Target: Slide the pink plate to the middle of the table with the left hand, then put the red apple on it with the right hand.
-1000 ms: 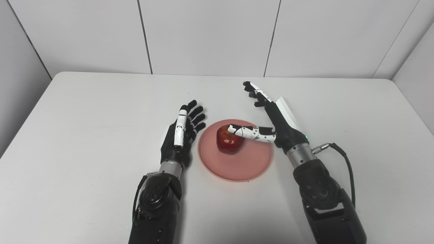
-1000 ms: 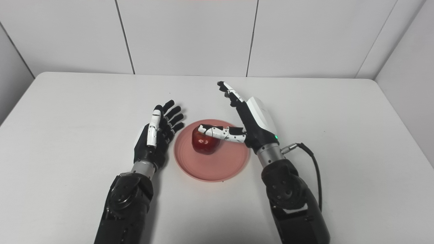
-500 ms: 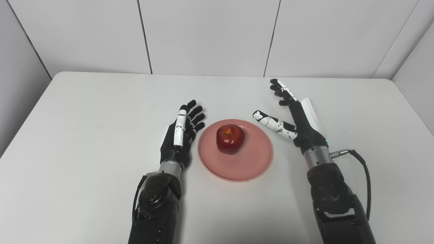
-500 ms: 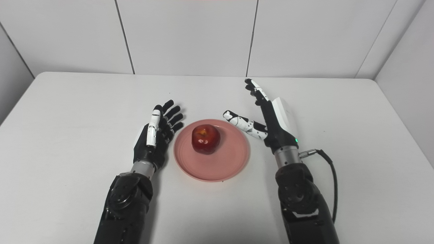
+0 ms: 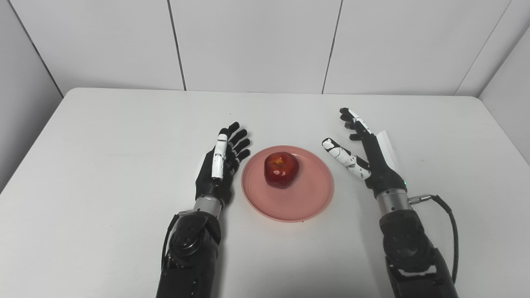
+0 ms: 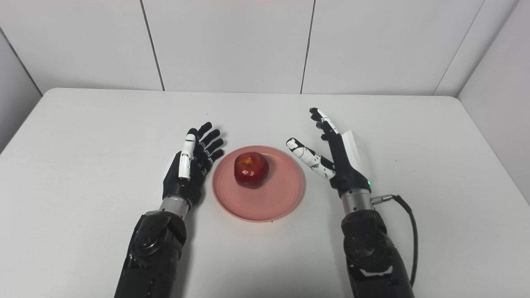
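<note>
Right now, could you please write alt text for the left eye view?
A red apple sits on a pink plate near the middle of a white table. An open robot hand lies on either side, left and right, neither touching the apple.

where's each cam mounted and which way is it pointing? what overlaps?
Left eye view: on the head, looking down and forward at the table; both forearms enter from the bottom edge, left hand and right hand open either side of the pink plate.
Right eye view: head too, set slightly right, same aim; the same arms show.
Shared: the whole scene, red apple on the plate, shifted left in the right eye view.
</note>
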Tool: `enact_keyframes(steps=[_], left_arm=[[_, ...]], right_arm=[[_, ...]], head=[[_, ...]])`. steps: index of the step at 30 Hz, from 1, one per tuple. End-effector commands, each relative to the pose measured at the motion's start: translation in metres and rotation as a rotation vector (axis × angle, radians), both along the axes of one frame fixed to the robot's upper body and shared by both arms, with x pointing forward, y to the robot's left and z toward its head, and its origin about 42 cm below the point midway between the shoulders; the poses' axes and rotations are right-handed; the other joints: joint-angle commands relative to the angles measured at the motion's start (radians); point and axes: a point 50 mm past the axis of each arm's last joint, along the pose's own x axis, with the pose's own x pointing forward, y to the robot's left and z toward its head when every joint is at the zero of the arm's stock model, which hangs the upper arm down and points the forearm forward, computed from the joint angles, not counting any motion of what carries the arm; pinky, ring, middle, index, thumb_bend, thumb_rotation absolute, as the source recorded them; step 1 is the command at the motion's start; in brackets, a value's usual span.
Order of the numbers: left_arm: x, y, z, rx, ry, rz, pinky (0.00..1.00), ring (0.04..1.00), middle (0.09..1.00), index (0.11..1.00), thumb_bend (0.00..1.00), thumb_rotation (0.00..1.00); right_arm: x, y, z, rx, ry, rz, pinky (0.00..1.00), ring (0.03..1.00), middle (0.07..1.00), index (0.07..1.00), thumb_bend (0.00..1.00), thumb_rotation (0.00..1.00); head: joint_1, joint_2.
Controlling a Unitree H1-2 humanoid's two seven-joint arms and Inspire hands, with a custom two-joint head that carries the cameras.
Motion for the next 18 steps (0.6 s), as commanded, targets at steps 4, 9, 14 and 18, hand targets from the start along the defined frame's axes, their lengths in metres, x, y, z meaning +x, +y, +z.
enact_keyframes(steps=[4, 9, 14, 18], left_arm=[[0.001, -0.004, 0.005, -0.024, -0.034, -0.012, 0.88, 0.883, 0.888, 0.872, 0.38, 1.0], [0.001, -0.004, 0.005, -0.023, -0.033, -0.014, 0.89, 0.883, 0.889, 0.874, 0.38, 1.0], [0.001, -0.003, 0.005, -0.023, -0.039, -0.015, 0.88, 0.881, 0.888, 0.874, 0.38, 1.0], [0.001, -0.002, 0.005, -0.024, -0.038, -0.015, 0.88, 0.88, 0.889, 0.874, 0.38, 1.0]], right_arm=[[0.005, 0.0, 0.009, 0.015, -0.048, -0.009, 0.79, 0.849, 0.872, 0.876, 0.86, 1.0], [0.004, -0.001, 0.003, 0.05, -0.02, -0.013, 0.8, 0.85, 0.869, 0.873, 0.84, 1.0], [0.004, 0.001, -0.001, 0.082, -0.002, -0.014, 0.79, 0.84, 0.861, 0.873, 0.82, 1.0], [0.005, 0.001, -0.005, 0.094, -0.001, -0.009, 0.78, 0.826, 0.852, 0.867, 0.8, 1.0]], head=[[0.003, -0.001], [0.003, -0.002], [0.001, -0.002], [0.0, -0.005]])
